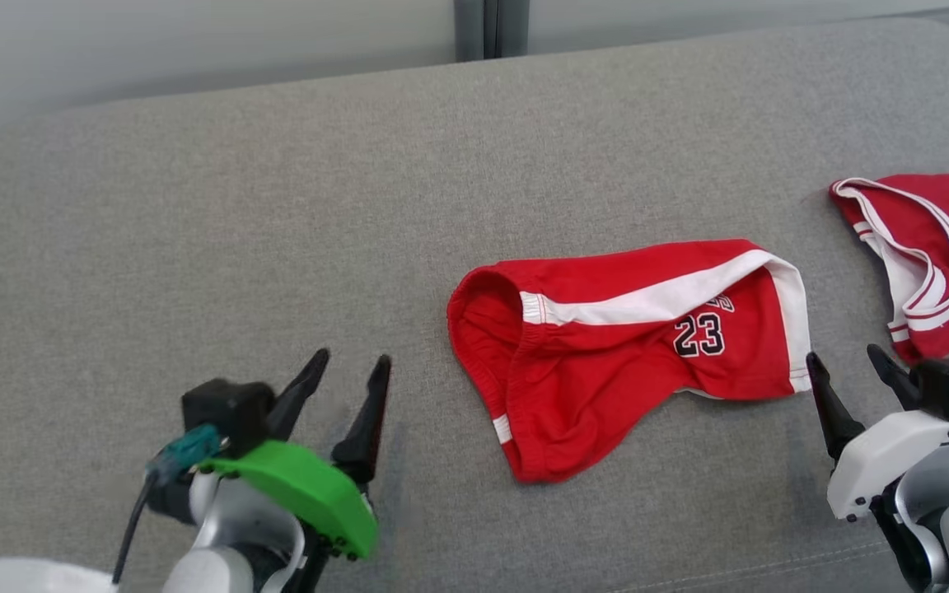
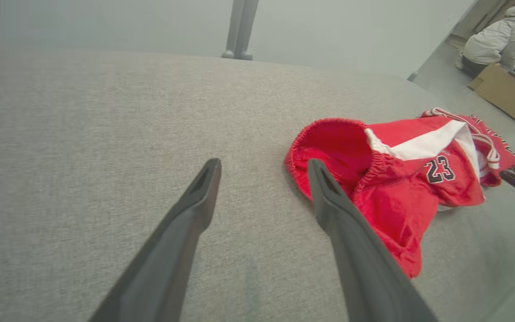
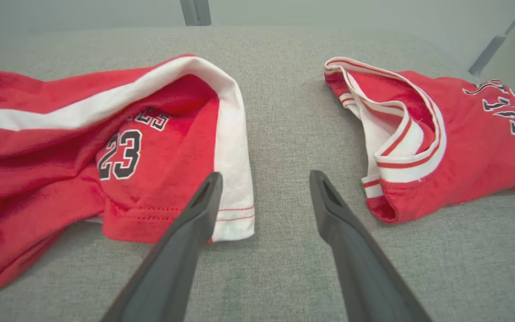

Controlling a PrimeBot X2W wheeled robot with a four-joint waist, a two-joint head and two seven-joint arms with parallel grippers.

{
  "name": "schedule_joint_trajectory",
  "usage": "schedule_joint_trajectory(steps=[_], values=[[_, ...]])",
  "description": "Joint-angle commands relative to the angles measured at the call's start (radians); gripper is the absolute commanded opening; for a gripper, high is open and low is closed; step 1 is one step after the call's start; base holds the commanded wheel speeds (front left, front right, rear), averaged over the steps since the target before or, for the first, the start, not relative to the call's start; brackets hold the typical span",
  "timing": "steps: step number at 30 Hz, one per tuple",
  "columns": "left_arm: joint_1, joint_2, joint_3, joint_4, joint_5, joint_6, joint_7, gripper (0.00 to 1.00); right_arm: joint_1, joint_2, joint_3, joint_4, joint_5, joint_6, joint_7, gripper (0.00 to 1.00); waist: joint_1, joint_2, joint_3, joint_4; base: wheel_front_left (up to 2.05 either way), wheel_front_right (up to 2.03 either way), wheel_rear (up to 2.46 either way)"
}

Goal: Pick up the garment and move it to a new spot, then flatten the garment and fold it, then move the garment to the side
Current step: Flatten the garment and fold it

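Even, diffuse, bright light; faint soft shadows; wrist views wide-angle warped, corners hazy; no glare.

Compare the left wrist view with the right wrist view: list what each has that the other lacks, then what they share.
Left wrist view, not the right: the open left gripper, the shorts' elastic waistband, a cardboard box and a person in a pale jacket. Right wrist view, not the left: the bare gap separating shorts and jersey, and the jersey's large navy lettering. Both: the red number-23 shorts, the red jersey, the open right gripper, the grey fabric surface.
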Motion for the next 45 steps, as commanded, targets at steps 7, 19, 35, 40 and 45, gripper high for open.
schedule_joint_trajectory(steps=[7,19,35,40,45], values=[[-0.127,-0.023,-0.126,-0.054,-0.032,-0.006,0.182,1.0,-0.035,-0.035,0.079,-0.018,0.081,-0.001,0.102,1.0,0.0,0.0,0.14,-0.036,0.0,0.0,0.0],[-0.275,-0.038,-0.222,0.041,-0.067,0.014,0.241,1.0,-0.08,-0.047,0.168,0.02,0.116,-0.001,0.064,1.0,0.0,0.0,0.166,-0.074,0.0,0.0,0.0],[-0.368,-0.042,-0.272,0.17,-0.116,0.047,0.229,1.0,-0.149,-0.081,0.254,0.042,0.136,-0.001,0.051,1.0,0.0,0.0,0.178,-0.11,0.0,0.0,0.0],[-0.398,-0.043,-0.284,0.221,-0.143,0.052,0.216,0.81,-0.167,-0.089,0.275,0.049,0.144,-0.001,0.049,1.0,0.0,0.0,0.18,-0.116,0.0,0.0,0.0],[-0.431,-0.043,-0.307,0.273,-0.164,0.056,0.192,0.2,-0.189,-0.098,0.305,0.062,0.153,-0.001,0.051,1.0,0.0,0.0,0.181,-0.123,0.0,0.0,0.0]])
